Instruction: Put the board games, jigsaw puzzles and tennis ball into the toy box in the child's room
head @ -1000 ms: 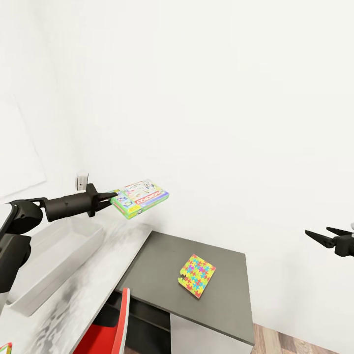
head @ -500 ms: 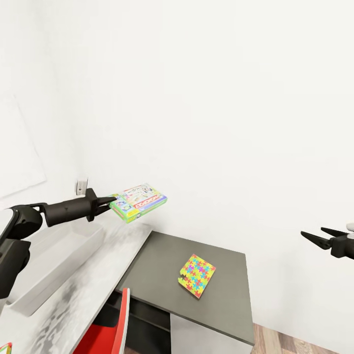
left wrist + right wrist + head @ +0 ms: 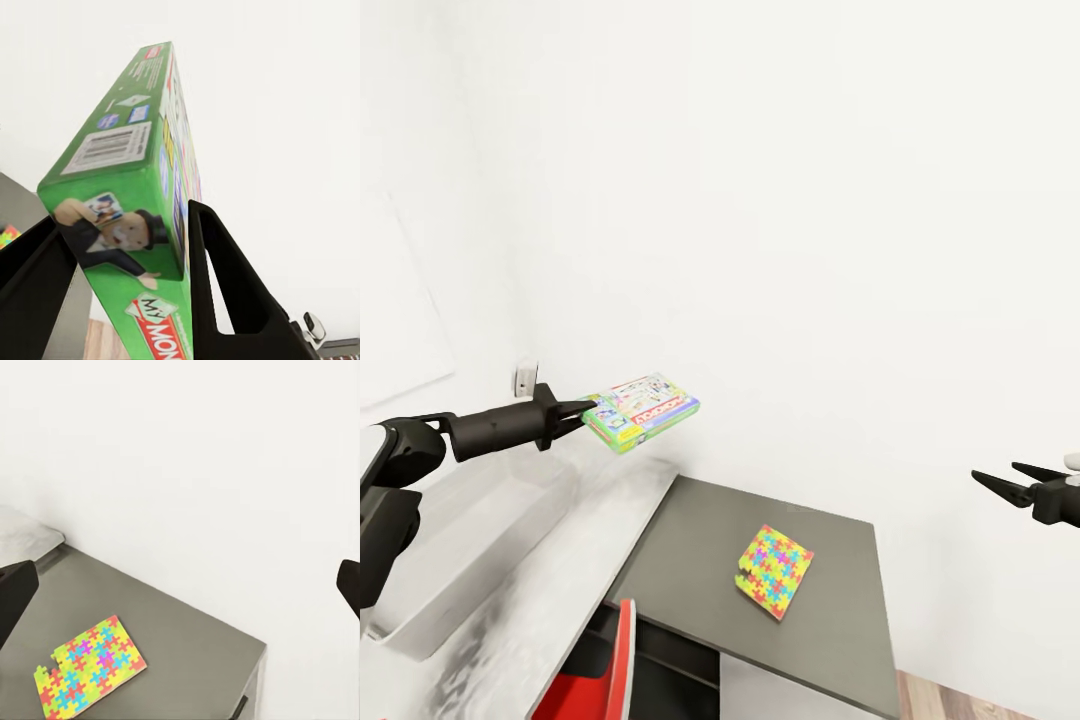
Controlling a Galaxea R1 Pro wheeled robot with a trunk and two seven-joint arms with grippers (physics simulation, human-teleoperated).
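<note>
One board game (image 3: 643, 408), stiff and probably light, hangs above the table (image 3: 690, 530), pinched at its short end by the left gripper (image 3: 582, 411); right gripper (image 3: 1008, 482) gapes empty.

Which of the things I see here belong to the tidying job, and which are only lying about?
Belong to the job:
- Monopoly board game, held in the left end effector
- jigsaw puzzle on the dark grey desk top
- toy box

Just lying about:
- red chair
- wall socket
</note>
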